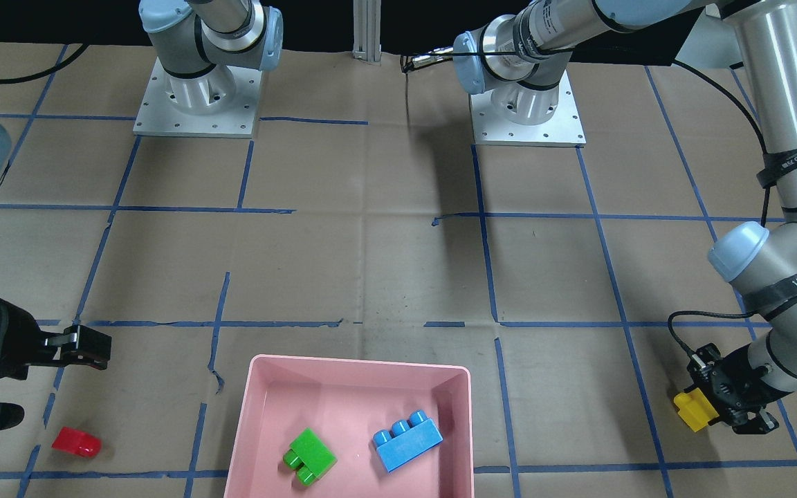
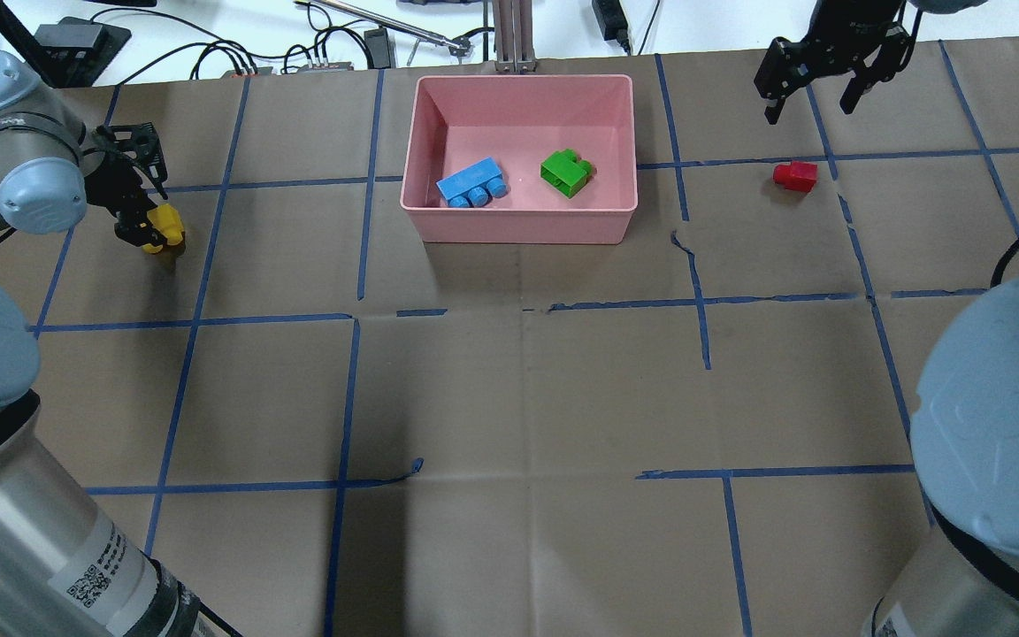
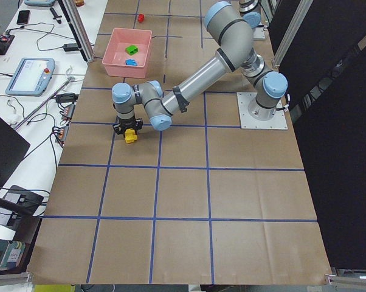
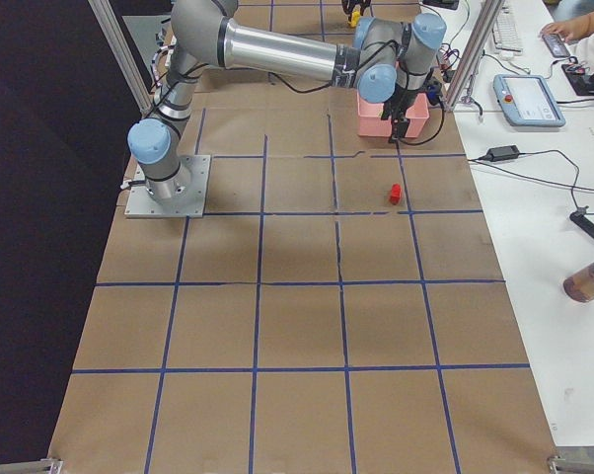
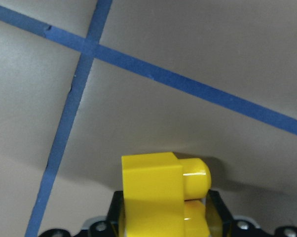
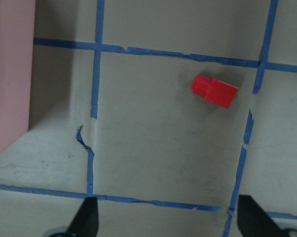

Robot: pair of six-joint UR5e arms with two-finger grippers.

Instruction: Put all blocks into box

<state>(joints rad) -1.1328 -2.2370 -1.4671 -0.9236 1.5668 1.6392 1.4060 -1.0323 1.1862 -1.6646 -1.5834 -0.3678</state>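
Left gripper [image 2: 140, 228] is closing on the yellow block [image 2: 162, 228], well to the left of the box [image 2: 518, 237], low over the table [image 2: 509, 398]; whether the block touches the table cannot be told. In the left wrist view the yellow block [image 5: 156, 192] sits between the fingers with its stud pointing sideways to that view's right. In the overhead view the stud end faces mostly toward the robot.

The right gripper [image 2: 810, 106] hangs with its fingers apart and nothing between them, on the far right of the table. The red block [image 2: 795, 176] lies on the table near it, a little closer to the robot than the fingertips and apart from them. It is to the right of the box and outside it. It lies on its side, its long axis roughly along the table's width and its stud end toward the box.

Inside the box, the light-blue block [image 2: 472, 184] lies left of the green block [image 2: 566, 172], the two apart. The light-blue block lies on its side at a slant, its three studs facing the robot. The green block also lies at a slant.
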